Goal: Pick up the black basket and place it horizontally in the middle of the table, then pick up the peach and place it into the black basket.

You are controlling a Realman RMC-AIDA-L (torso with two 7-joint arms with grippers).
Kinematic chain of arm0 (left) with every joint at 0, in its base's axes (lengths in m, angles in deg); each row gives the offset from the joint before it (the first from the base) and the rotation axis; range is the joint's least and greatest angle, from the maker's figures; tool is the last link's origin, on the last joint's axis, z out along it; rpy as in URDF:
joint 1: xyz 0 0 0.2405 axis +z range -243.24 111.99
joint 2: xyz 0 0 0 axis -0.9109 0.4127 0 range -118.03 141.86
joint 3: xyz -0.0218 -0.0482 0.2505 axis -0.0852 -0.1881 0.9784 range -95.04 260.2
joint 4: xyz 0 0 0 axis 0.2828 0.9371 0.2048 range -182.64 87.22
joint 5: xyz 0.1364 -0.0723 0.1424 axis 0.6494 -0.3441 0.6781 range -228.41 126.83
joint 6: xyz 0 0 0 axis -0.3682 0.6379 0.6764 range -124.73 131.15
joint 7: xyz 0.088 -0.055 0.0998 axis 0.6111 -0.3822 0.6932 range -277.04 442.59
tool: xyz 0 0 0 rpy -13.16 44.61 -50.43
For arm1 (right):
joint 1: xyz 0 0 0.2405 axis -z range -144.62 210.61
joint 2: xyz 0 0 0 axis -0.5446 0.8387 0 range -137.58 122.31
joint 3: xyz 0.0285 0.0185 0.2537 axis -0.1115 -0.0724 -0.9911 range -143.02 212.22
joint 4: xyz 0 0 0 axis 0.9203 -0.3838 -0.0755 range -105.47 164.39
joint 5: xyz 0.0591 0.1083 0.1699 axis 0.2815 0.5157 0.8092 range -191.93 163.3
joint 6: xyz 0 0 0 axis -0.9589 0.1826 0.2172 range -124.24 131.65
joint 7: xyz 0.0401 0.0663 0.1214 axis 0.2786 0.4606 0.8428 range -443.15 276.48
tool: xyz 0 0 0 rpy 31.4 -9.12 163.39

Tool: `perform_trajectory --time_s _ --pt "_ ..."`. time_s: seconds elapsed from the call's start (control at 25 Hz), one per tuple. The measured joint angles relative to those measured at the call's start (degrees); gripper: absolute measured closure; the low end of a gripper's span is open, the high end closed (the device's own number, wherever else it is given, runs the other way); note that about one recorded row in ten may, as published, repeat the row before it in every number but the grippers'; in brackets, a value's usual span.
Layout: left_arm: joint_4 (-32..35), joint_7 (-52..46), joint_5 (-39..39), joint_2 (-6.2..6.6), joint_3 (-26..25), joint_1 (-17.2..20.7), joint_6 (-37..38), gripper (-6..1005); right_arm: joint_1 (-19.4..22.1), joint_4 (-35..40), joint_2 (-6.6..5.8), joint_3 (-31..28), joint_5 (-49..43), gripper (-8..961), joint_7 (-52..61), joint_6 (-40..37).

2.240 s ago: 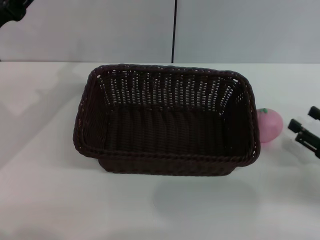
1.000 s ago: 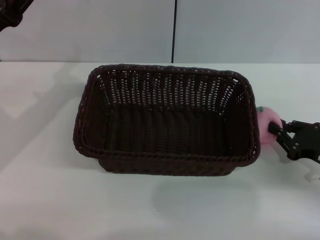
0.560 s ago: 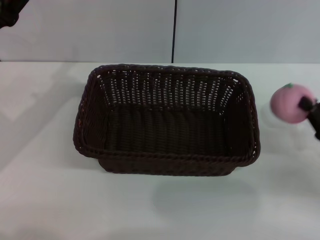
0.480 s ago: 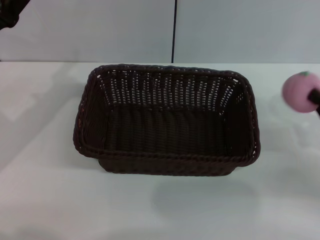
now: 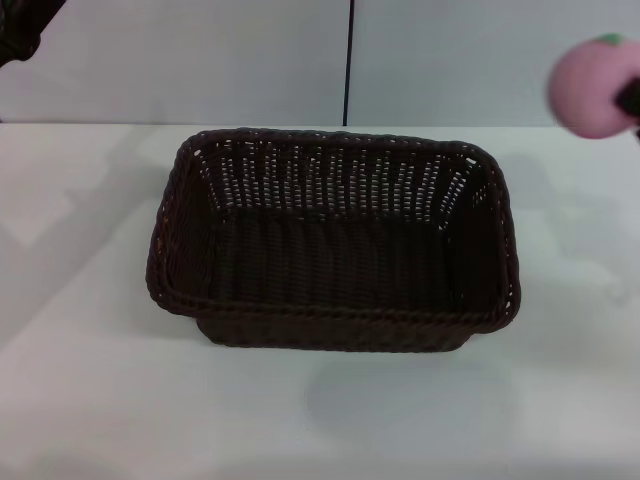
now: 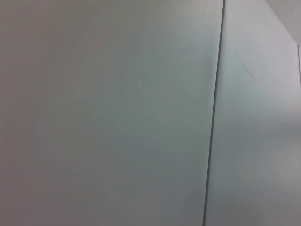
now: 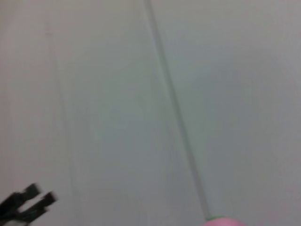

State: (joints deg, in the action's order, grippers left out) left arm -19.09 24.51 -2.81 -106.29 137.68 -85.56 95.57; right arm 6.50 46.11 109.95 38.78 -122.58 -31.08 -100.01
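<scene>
One white table (image 5: 90, 400), one black basket (image 5: 333, 240), one pink peach (image 5: 592, 88), two robot arms.

The basket sits lengthwise at the table's middle, open side up. The peach hangs in the air at the frame's upper right, clamped in the right gripper (image 5: 631, 98), which is barely visible at the edge. The left gripper (image 5: 20, 25) is parked upper left; whether its jaws are open cannot be told.
</scene>
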Motion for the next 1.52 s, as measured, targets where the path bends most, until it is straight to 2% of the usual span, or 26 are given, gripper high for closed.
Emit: perform_trajectory --time_s 0.16,0.24,0.28,0.32,0.44,0.68,0.88,1.04,1.12,1.16,1.2,1.28,1.32,1.36,1.4,1.44,1.52 --pt "-0.8 0.1 0.0 0.02 0.0 -0.1 0.5 197 -3.0 -0.2 0.24 4.7 -0.1 898 0.8 0.2" --pt "-1.0 0.2 0.0 0.02 0.0 -0.1 0.5 197 -5.8 -0.1 0.43 10.6 -0.1 889 2.1 1.2" --pt "-1.0 0.2 0.0 0.02 0.0 -0.1 0.5 197 -5.8 -0.1 0.43 10.6 -0.1 885 2.1 1.2" --pt "-1.0 0.2 0.0 -0.02 0.0 0.0 0.6 197 -7.1 0.1 0.47 14.4 -0.1 880 4.0 2.7" --pt "-1.0 0.2 0.0 -0.02 0.0 0.2 0.9 197 -8.1 0.5 0.42 16.8 0.0 867 7.6 5.1" --pt "-1.1 0.3 0.0 -0.01 0.0 0.3 1.3 197 -7.5 1.0 0.46 16.9 0.3 841 7.8 5.2" --pt "-1.1 0.3 0.0 -0.01 0.0 0.3 1.3 197 -6.8 1.0 0.35 17.1 0.3 672 7.8 5.0" --pt "-1.1 0.3 0.0 0.00 0.0 0.2 1.3 197 -5.7 1.1 0.25 16.8 0.5 500 7.8 4.8" --pt "-1.1 0.3 0.0 0.00 0.0 0.3 1.4 197 -3.7 1.8 0.41 16.3 2.7 408 7.4 4.7" --pt "-1.1 0.3 0.0 0.00 0.0 0.3 1.4 197 -3.7 1.8 0.41 16.3 2.7 388 7.4 4.7" --pt "-1.2 0.3 0.0 0.00 0.0 0.4 1.4 197 -1.6 2.0 0.53 16.1 6.0 368 6.3 4.7" --pt "-1.6 0.3 0.0 0.00 -0.1 0.4 1.6 197 -0.3 2.0 0.56 16.0 8.0 329 5.5 4.7" --pt "-2.0 0.3 0.0 0.02 -0.5 0.6 1.9 197 2.8 1.7 0.82 15.9 13.8 309 3.4 4.8" --pt "-2.0 0.3 0.0 0.02 -0.5 0.6 1.9 197 2.8 1.7 0.82 15.9 13.8 309 3.4 4.8" --pt "-2.2 0.4 0.0 0.04 -0.8 0.7 2.1 197 6.1 1.1 1.13 15.9 20.5 310 1.2 5.4" --pt "-2.3 0.4 0.0 0.04 -1.1 0.8 2.1 197 6.1 1.1 1.13 15.9 20.5 310 1.2 5.4" --pt "-3.1 1.2 -0.2 0.05 -2.4 1.2 2.5 197 10.1 -0.8 1.12 15.6 28.8 310 -1.7 6.6"
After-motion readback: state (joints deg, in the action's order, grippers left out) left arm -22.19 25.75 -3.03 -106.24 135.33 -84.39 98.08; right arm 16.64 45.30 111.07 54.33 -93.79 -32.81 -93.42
